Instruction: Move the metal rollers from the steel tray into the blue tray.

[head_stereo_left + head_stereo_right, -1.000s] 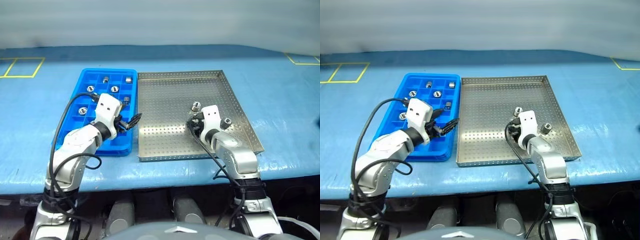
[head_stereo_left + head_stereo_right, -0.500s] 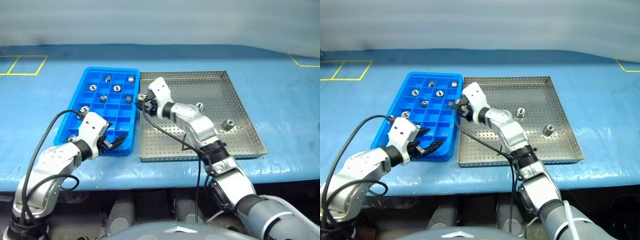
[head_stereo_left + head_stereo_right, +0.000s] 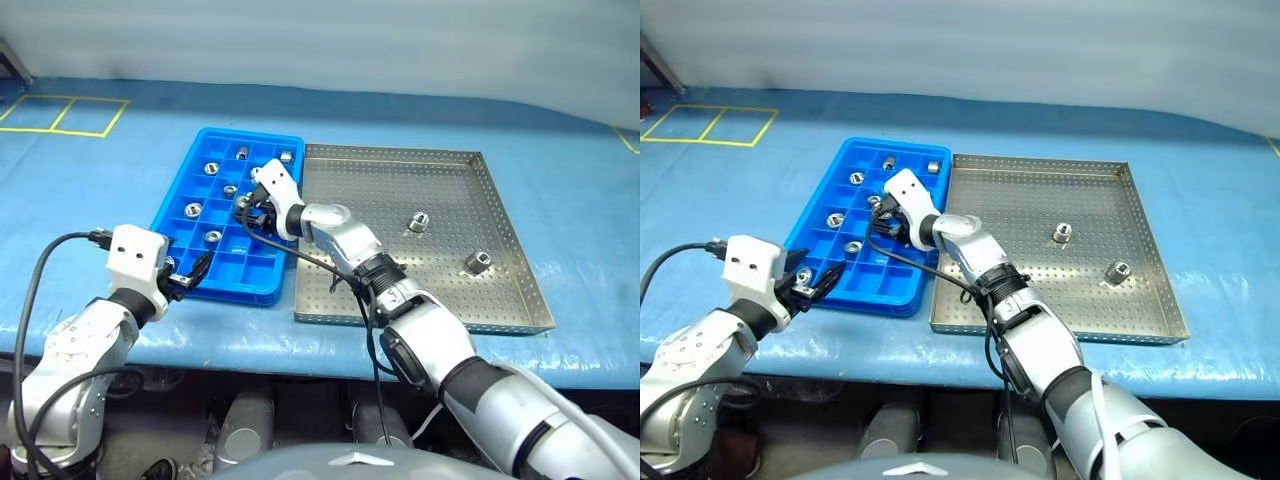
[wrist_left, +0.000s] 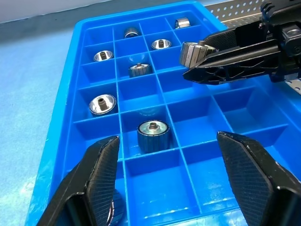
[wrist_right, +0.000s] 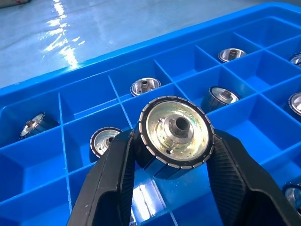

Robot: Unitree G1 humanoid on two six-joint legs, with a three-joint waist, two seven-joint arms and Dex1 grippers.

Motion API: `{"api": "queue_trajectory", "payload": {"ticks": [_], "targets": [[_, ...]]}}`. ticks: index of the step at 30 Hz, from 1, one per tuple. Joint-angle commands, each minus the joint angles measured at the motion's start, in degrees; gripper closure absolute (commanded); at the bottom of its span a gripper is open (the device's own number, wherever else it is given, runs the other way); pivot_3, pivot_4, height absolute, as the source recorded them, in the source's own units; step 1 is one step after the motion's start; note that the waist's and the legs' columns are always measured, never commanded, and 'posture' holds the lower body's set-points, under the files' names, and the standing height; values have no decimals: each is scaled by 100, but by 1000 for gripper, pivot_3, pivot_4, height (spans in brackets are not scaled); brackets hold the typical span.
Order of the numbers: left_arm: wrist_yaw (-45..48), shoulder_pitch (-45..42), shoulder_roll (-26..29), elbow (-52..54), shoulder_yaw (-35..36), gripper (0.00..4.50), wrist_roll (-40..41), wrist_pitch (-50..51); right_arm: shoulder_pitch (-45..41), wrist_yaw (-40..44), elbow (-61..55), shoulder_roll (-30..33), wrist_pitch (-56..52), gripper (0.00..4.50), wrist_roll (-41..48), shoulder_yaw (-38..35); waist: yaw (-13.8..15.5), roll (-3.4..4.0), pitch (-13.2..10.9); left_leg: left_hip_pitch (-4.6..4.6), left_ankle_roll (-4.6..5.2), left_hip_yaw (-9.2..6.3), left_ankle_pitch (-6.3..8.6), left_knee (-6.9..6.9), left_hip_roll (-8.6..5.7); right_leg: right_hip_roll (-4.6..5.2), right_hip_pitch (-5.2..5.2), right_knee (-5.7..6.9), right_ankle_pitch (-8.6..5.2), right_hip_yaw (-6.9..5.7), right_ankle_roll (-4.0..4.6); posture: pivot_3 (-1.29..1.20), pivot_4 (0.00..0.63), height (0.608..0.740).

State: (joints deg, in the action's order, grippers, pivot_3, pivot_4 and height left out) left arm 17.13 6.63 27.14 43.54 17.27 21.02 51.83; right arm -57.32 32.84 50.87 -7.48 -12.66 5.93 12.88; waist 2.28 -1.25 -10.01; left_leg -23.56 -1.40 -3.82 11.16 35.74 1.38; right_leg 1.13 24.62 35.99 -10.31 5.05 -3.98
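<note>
The blue tray [image 3: 236, 293] lies left of the steel tray [image 3: 390, 195], and several metal rollers [image 3: 193, 210] sit in its compartments. Two more rollers [image 3: 418, 222] [image 3: 477, 262] stand on the steel tray's perforated floor, right of centre. My right gripper [image 3: 244, 204] reaches across to the middle of the blue tray and is shut on one roller [image 5: 175, 132], held just above a compartment. By the blue tray's near left corner my left gripper [image 3: 188, 277] is open, its fingers [image 4: 101, 181] wide apart with nothing between them.
Both trays rest on a blue-covered table [image 3: 560, 180] whose front edge runs just below them. Yellow tape squares [image 3: 60, 115] mark the far left. The left half of the steel tray's floor is bare.
My right gripper carried the roller left, from the steel tray's left edge to over the middle of the blue tray. The left arm drew back toward the tray's near left corner.
</note>
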Motion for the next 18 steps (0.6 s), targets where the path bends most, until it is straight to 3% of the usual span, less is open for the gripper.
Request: {"api": "queue_trajectory", "payload": {"ticks": [1,3,6,9,14,18], "targets": [[-75,-62,-6,307,-42,880,25,-52,-273,-277,231,-110,463,1307,-108,-215,17,0,0,0,0,-4,0,-1,0,1,-1,0,-2,-6,3,314,150,740],[-85,-116,7,269,-133,880,38,-29,-244,-367,180,-74,675,696,-190,-233,29,1,0,0,-1,-11,0,-3,0,4,-2,0,-5,-18,8,302,150,740],[-65,-257,14,165,-320,880,69,-26,-50,-558,-419,54,692,696,-166,-370,27,2,-1,-4,-4,-23,-1,-10,0,5,-1,0,-8,-34,14,285,150,740],[-42,-483,-98,84,-545,880,161,-79,542,-1054,-1778,494,243,696,-338,-542,66,2,-1,-9,-8,-45,-3,-17,0,7,-2,-2,-12,-54,21,262,150,740],[30,-878,-454,-222,-1017,880,260,-273,1637,-2981,-3459,1139,-1062,696,-890,-1431,120,1,1,-18,-31,-66,-10,-17,-12,30,-8,-5,-18,-85,29,165,150,740],[186,-1375,-634,-673,-1377,880,270,-467,2386,-3638,-4219,1426,-1762,696,-1113,-1886,-4,3,1,-19,-34,-64,-13,-11,-15,32,-9,-2,-17,-84,28,91,150,740]]}}
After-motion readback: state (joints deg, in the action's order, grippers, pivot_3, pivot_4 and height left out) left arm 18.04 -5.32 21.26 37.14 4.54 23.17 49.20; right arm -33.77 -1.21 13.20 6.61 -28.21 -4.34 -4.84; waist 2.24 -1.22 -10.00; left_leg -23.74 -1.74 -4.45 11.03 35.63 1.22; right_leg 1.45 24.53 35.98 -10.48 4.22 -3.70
